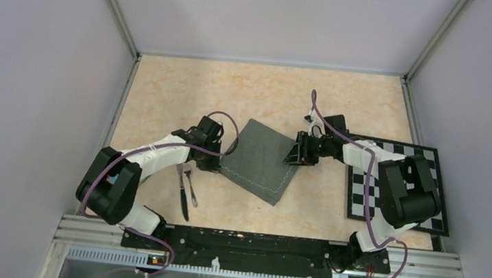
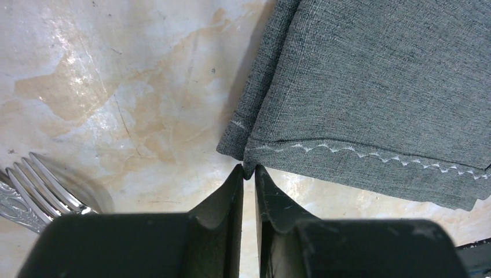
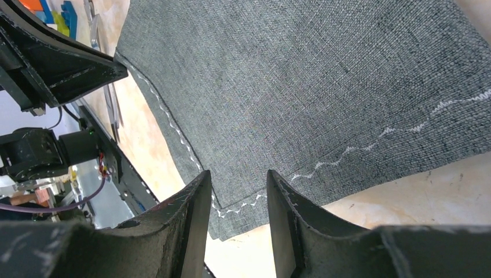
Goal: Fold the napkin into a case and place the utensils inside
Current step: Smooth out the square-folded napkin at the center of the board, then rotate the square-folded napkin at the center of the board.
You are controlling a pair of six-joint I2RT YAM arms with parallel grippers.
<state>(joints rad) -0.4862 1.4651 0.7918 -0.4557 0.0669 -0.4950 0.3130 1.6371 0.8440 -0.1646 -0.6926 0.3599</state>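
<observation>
The dark grey napkin point(image 1: 260, 160) lies folded in layers mid-table, its stitched hem showing point(image 2: 370, 87) point(image 3: 301, 87). My left gripper point(image 1: 221, 160) is at the napkin's left corner; its jaws point(image 2: 249, 171) are pinched on the very tip of that corner. At the right corner my right gripper point(image 1: 291, 159) point(image 3: 238, 179) hangs open, the hem corner lying beneath the gap, not gripped. The utensils lie on the table left of the napkin, under the left arm: a silver knife point(image 1: 183, 194) and a shorter fork point(image 1: 193, 190), whose tines show in the left wrist view point(image 2: 40, 185).
A black-and-white checkered board point(image 1: 433, 174) lies at the right, under the right arm. Grey walls enclose the table on three sides. The metal base rail point(image 1: 252, 247) runs along the near edge.
</observation>
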